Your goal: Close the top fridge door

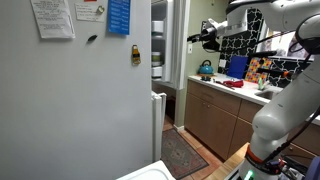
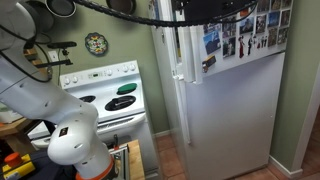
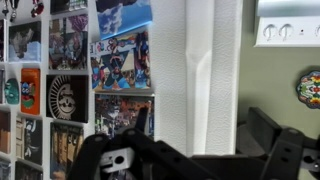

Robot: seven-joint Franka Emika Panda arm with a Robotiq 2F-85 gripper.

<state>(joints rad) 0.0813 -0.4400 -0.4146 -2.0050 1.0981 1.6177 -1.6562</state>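
The top fridge door (image 3: 210,70) fills the wrist view: its front is covered in photos and its white edge runs down the middle. It stands ajar. In an exterior view it is a narrow white slab seen edge-on (image 1: 170,50), with racks of items beside it. In an exterior view its photo-covered front (image 2: 245,30) sits above the lower door (image 2: 235,115). My gripper (image 3: 195,165) is open and empty, its two fingers spread wide low in the wrist view, close in front of the door edge. In an exterior view it is held high (image 1: 195,38) by the door's outer face.
The lower white door with a vertical handle (image 1: 157,118) is below. A counter with brown wooden cabinets (image 1: 215,115) and a rug (image 1: 182,152) lie beyond the fridge. A white stove (image 2: 110,100) stands beside the fridge. My white arm base (image 2: 70,140) is near the stove.
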